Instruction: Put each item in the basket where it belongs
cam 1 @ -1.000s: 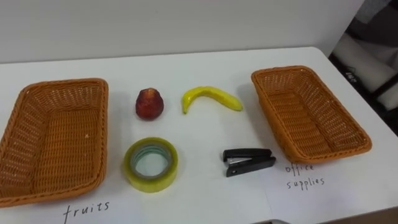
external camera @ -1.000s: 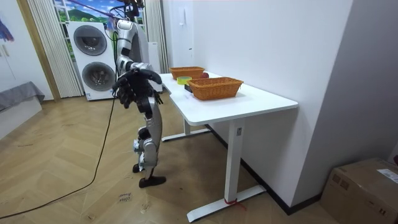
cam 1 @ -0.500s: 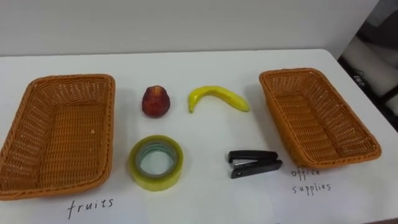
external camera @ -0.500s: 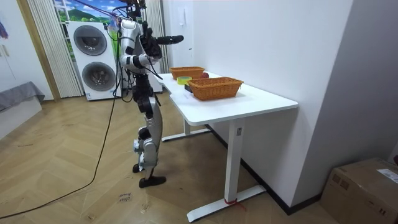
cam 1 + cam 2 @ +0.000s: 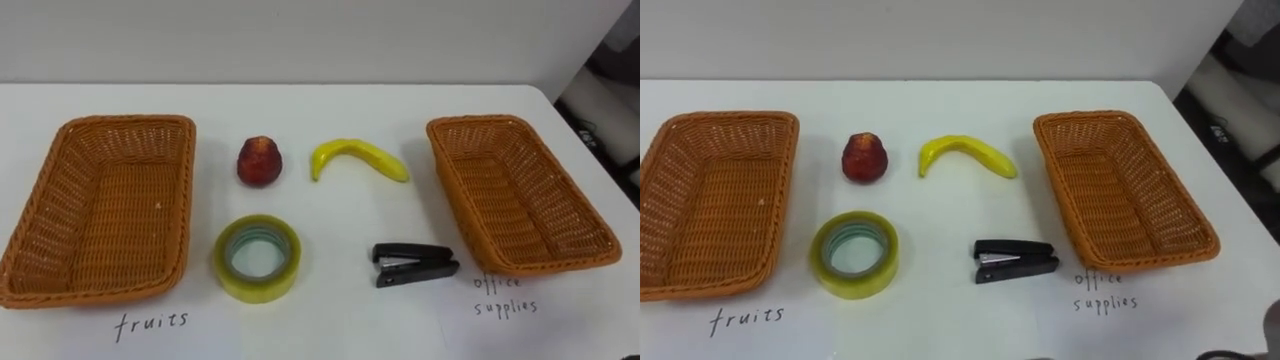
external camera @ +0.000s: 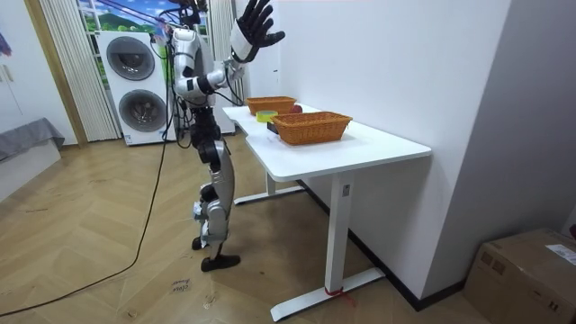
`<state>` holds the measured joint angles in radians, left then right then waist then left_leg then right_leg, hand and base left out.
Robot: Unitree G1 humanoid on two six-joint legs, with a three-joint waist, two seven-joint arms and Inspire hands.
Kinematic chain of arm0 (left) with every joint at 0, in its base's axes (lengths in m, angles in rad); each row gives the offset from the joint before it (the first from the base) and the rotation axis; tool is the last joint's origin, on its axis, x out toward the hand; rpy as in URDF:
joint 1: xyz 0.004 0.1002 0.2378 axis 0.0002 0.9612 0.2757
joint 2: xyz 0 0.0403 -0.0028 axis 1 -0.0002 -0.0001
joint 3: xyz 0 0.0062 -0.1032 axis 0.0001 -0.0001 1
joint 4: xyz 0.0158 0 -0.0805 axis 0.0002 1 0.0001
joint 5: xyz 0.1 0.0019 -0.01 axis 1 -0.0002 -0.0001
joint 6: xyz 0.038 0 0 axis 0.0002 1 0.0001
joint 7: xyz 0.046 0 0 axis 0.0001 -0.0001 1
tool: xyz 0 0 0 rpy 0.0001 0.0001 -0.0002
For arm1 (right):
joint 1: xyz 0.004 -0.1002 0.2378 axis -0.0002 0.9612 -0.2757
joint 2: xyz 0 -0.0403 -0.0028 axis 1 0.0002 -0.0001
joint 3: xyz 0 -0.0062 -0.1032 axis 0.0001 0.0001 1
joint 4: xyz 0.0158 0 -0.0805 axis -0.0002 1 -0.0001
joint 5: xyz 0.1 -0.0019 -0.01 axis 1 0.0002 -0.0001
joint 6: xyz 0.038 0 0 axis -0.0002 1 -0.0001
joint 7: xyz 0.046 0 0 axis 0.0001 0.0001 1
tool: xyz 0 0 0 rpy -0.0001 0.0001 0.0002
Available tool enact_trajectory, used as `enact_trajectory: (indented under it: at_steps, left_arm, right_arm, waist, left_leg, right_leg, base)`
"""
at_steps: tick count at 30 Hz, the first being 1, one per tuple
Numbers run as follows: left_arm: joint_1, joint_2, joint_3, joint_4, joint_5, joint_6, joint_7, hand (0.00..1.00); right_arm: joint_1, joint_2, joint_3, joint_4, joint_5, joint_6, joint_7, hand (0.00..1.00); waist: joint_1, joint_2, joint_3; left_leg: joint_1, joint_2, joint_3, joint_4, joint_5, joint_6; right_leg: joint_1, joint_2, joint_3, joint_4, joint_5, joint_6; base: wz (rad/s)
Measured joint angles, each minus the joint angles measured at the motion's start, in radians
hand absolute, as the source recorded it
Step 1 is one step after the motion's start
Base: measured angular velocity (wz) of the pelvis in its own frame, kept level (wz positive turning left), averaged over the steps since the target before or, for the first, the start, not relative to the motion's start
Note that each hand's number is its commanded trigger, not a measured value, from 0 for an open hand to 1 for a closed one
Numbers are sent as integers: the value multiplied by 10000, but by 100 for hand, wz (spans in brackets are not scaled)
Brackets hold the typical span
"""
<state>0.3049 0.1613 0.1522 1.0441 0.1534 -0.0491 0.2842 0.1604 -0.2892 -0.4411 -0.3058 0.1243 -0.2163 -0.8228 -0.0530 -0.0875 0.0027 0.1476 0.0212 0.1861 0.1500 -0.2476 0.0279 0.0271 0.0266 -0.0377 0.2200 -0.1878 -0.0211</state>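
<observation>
The left basket [image 5: 105, 210] and the right basket [image 5: 515, 195] are open on top, so the way down into them is free. Between them the red fruit [image 5: 260, 162], banana [image 5: 358, 157], tape [image 5: 257, 288] and stapler [image 5: 415, 266] lie apart from each other. Each one has bare worktop [image 5: 330, 240] all round it.

Place: a home, probably a laundry corner or spare room.
Appliances: stacked washing machines [image 6: 138, 85].
Floor: herringbone wood floor [image 6: 108, 288].
Furnishings: long curtains [image 6: 63, 63], white desk [image 6: 360, 144], cardboard box [image 6: 531, 270].
</observation>
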Motion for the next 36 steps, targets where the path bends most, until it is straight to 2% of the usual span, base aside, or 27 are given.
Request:
enact_trajectory:
  at_steps: [5,9,12,17,19,21,27,36]
  left_arm:
    - [-15,-15,13,-4,628,64,-27,0]
    - [-19,-26,26,-6,1039,109,-33,0]
    - [-20,-50,27,43,1041,179,-31,0]
    - [-87,-45,27,163,1042,179,-48,0]
    - [-96,-37,41,158,1045,179,-55,0]
    - [-93,-28,150,158,1047,179,-96,0]
    - [-149,-13,202,157,1040,179,-113,0]
    - [-215,-9,211,326,1179,251,-216,0]
  right_arm:
    - [-245,-3,269,-181,-1719,26,792,0]
    - [-275,-13,315,-278,-2170,273,1486,0]
    - [-433,-33,573,-275,-2512,422,2042,0]
    - [-703,-127,1094,-229,-2830,435,3222,0]
    - [-703,-127,1149,-216,-2831,456,3692,0]
    - [-703,-168,1256,-210,-2908,609,4178,0]
    - [-701,-294,1905,14,-2925,812,5328,0]
    - [-702,-305,1954,107,-3319,1076,6393,0]
  waist:
    - [87,-3,1]
    - [307,-3,-26]
    - [330,-3,-53]
    - [320,-23,-39]
    - [323,-57,-7]
    - [389,-99,14]
    - [498,-90,12]
    - [619,-82,1]
  left_leg:
    - [38,5,-5,1,0,0]
    - [36,11,-4,8,1,0]
    - [41,29,-7,7,0,0]
    - [14,39,-46,8,1,0]
    - [34,34,-81,7,1,1]
    - [42,37,-75,-5,1,2]
    - [42,44,-77,0,1,1]
    - [22,47,-127,8,1,1]
  right_leg:
    - [81,4,2,-1,35,4]
    - [127,19,-25,-16,112,-3]
    - [106,17,-67,-16,113,-4]
    - [172,-33,-225,-13,118,-9]
    - [215,-55,-272,-22,118,-8]
    - [224,-57,-292,-22,118,-8]
    - [230,-69,-308,-22,124,-12]
    - [229,-71,-353,-19,127,-13]
  base:
    - [0]
    - [0]
    - [0]
    - [3]
    - [7]
    - [0]
    - [0]
    - [0]
